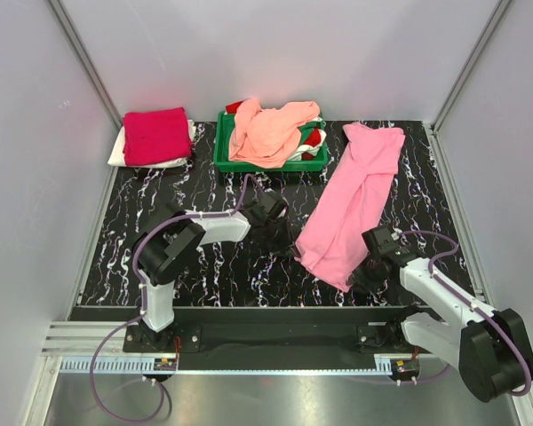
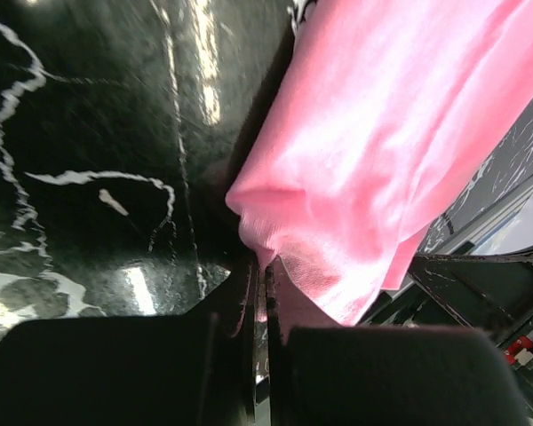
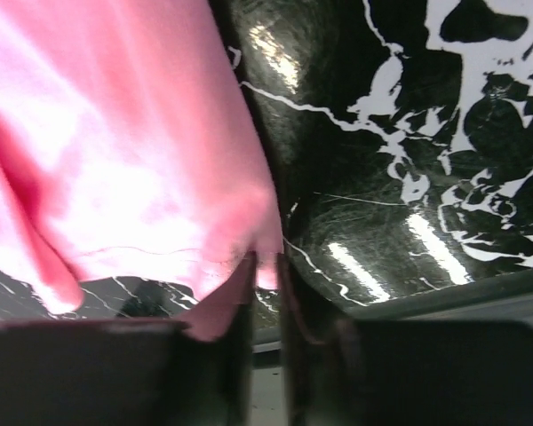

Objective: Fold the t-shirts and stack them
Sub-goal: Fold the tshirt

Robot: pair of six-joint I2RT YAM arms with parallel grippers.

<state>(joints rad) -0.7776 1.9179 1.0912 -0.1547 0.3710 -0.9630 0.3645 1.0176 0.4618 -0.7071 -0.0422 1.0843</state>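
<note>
Clamped shut w/ L gripper [image 2: 259, 266] & R gripper [image 3: 266, 262] on near hem of pink tee [image 1: 355, 200], bench [image 1: 204, 266] right side; green tray [image 1: 220, 156] just left of its far end.

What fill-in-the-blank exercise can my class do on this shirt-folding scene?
The left gripper and right gripper both pinch a long t-shirt, coloured ___.
The tray holding the peach t-shirt is ___.
The crimson t-shirt lies folded on another t-shirt, coloured ___.
Missing words: pink, green, white.

Robotics lab cell: grey walls [image 1: 293, 53], alu frame posts [image 1: 83, 53], marble-look table [image 1: 213, 266], L arm [image 1: 218, 229] + R arm [image 1: 435, 288] bolted to rail [image 1: 275, 335].
</note>
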